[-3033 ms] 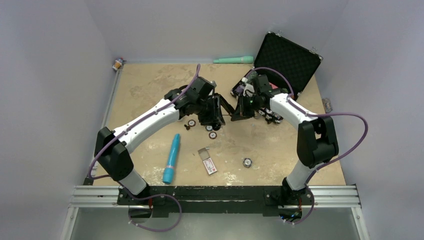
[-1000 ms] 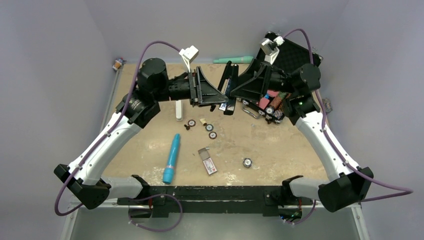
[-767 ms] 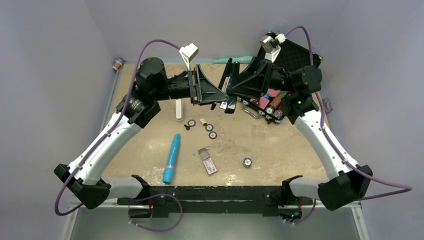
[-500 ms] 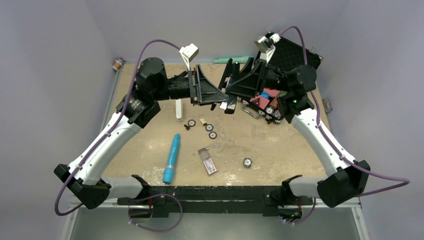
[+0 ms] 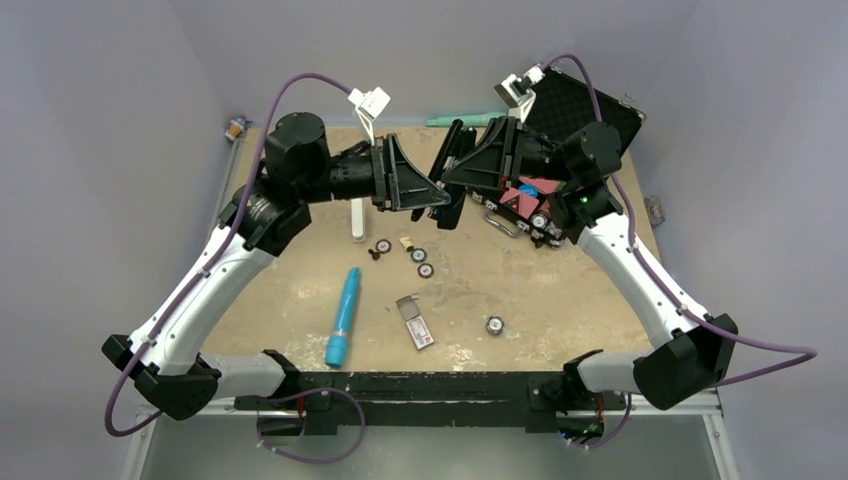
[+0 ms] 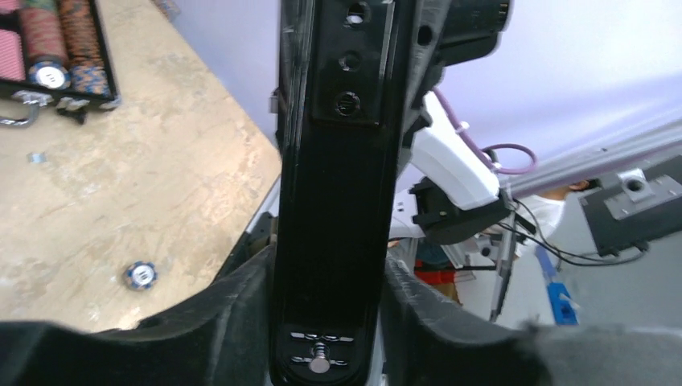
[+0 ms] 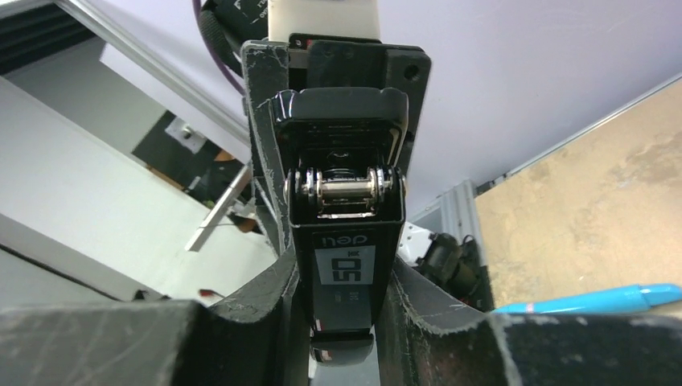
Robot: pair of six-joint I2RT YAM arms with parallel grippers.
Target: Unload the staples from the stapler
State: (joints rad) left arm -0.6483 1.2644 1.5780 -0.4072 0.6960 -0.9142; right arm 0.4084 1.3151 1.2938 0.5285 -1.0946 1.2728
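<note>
The black stapler (image 5: pixel 449 208) is held in the air above the far middle of the table, between my two grippers. My left gripper (image 5: pixel 432 193) is about half open around one black bar of it; in the left wrist view this bar (image 6: pixel 330 201) fills the gap between the fingers (image 6: pixel 229 310), with a silvery rivet at its near end. My right gripper (image 5: pixel 453 176) is shut on the other part; in the right wrist view the stapler (image 7: pixel 344 265) shows a white "50" label and a silvery hinge pin. No staples are visible.
On the table lie a blue tube (image 5: pixel 342 316), a small red-and-white box (image 5: pixel 415 326), several poker chips (image 5: pixel 420 262) and a white stick (image 5: pixel 357 220). An open black case (image 5: pixel 575 115) with chips stands at the back right, beside a green tube (image 5: pixel 467 120).
Both arms have lifted from the table with the stapler between them. Over the last second the joined grippers have drifted slightly left, and the right wrist has swung leftwards.
</note>
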